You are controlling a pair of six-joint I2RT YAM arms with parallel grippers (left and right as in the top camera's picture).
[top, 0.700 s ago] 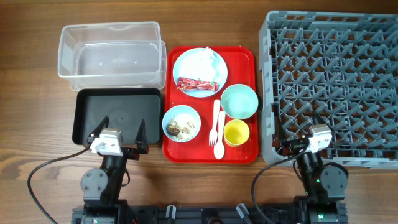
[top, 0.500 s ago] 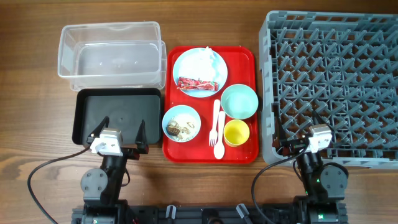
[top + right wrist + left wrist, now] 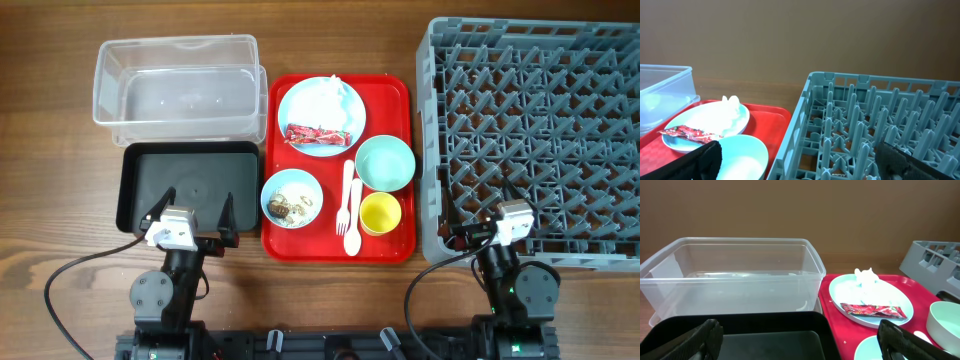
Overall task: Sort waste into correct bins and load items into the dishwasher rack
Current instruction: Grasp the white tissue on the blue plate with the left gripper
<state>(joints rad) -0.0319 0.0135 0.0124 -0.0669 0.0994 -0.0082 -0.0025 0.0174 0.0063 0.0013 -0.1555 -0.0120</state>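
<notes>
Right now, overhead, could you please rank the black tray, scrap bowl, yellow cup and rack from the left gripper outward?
1. black tray, under the left gripper
2. scrap bowl, just right
3. yellow cup, further right
4. rack, far right

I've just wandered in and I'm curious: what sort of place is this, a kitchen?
Probably a robot test bench staged as a dish-clearing station, not a kitchen: a grey dishwasher rack and a red tray of used dishes sit on a wooden table, with robot arms mounted at its edge.
</notes>
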